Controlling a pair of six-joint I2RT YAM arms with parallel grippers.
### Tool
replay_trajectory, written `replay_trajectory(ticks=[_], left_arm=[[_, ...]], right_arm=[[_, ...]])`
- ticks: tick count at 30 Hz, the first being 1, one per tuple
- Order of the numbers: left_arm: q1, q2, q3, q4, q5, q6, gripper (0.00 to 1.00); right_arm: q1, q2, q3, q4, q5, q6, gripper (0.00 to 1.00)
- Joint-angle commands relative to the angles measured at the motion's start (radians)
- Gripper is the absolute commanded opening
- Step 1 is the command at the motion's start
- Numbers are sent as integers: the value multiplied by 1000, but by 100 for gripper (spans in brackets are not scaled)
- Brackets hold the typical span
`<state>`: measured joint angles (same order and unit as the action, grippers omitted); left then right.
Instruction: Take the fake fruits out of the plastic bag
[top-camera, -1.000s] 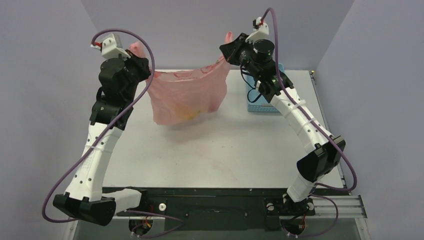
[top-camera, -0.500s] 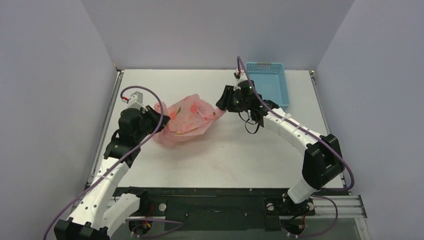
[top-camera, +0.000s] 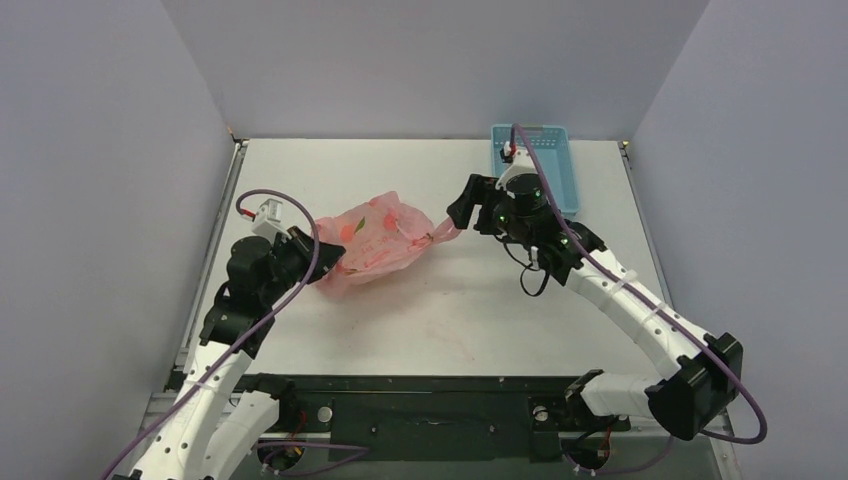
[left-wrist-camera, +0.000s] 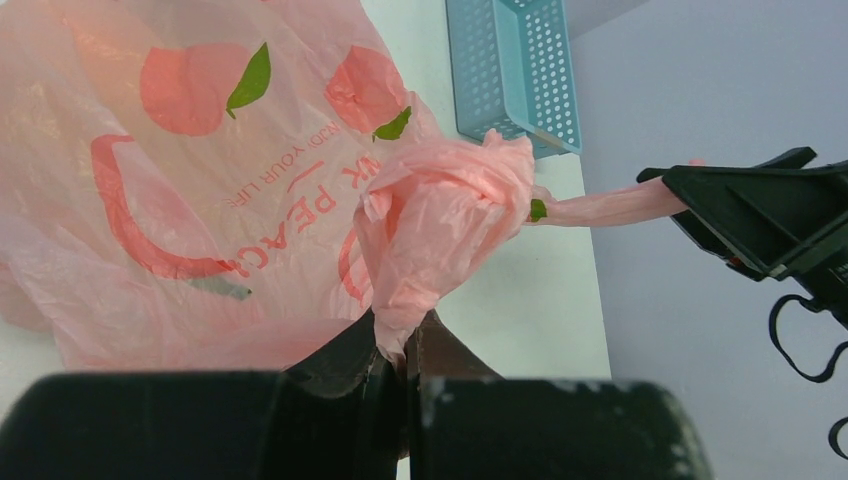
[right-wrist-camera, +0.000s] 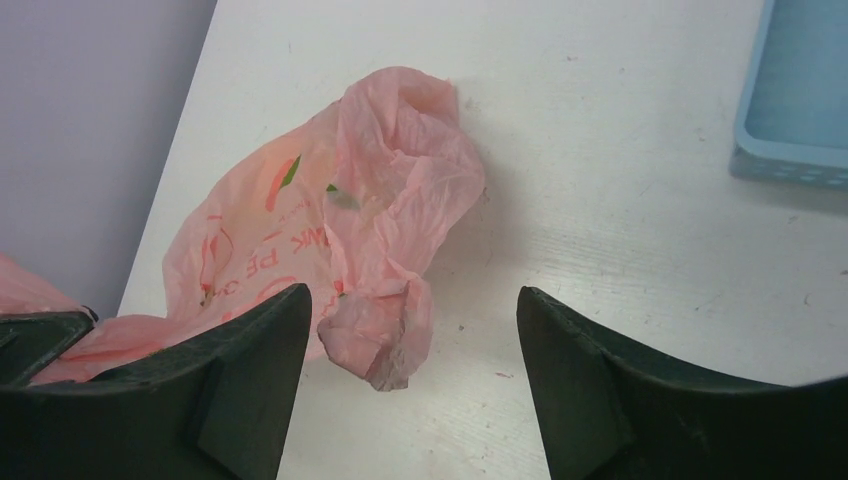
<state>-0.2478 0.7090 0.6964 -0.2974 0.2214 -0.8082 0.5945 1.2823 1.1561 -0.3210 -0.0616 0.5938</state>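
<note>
Thin crinkled translucent pink plastic bag (top-camera: 370, 240), faintly glossy film, printed marks; rigid light-blue perforated plastic basket (left-wrist-camera: 548, 90), smooth; matt white table (top-camera: 450, 310), lightly scuffed

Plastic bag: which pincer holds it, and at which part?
The left pincer is shut on a bunched fold of the plastic bag. The right pincer stands open, clamping nothing; a stretched bag strip reaches one finger.

Blue basket (top-camera: 550, 135) far R; white table (top-camera: 400, 310)

top: overhead, looks down on table (top-camera: 450, 320) | wrists: close, low | all share plastic bag (top-camera: 370, 240)
</note>
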Motion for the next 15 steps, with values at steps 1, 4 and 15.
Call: replay_trajectory(ticks=[1,4,15], left_arm=[[1,-37,-11,27,5,-12,0],[1,-49,-24,33,-7,-13,0],[1,-58,-46,28,6,-21,0]], right_arm=[[52,-94,38,-65,150,-9,72],[119,-161,-57,-20,230,36,73],[373,-119,-457,592,368,439,70]])
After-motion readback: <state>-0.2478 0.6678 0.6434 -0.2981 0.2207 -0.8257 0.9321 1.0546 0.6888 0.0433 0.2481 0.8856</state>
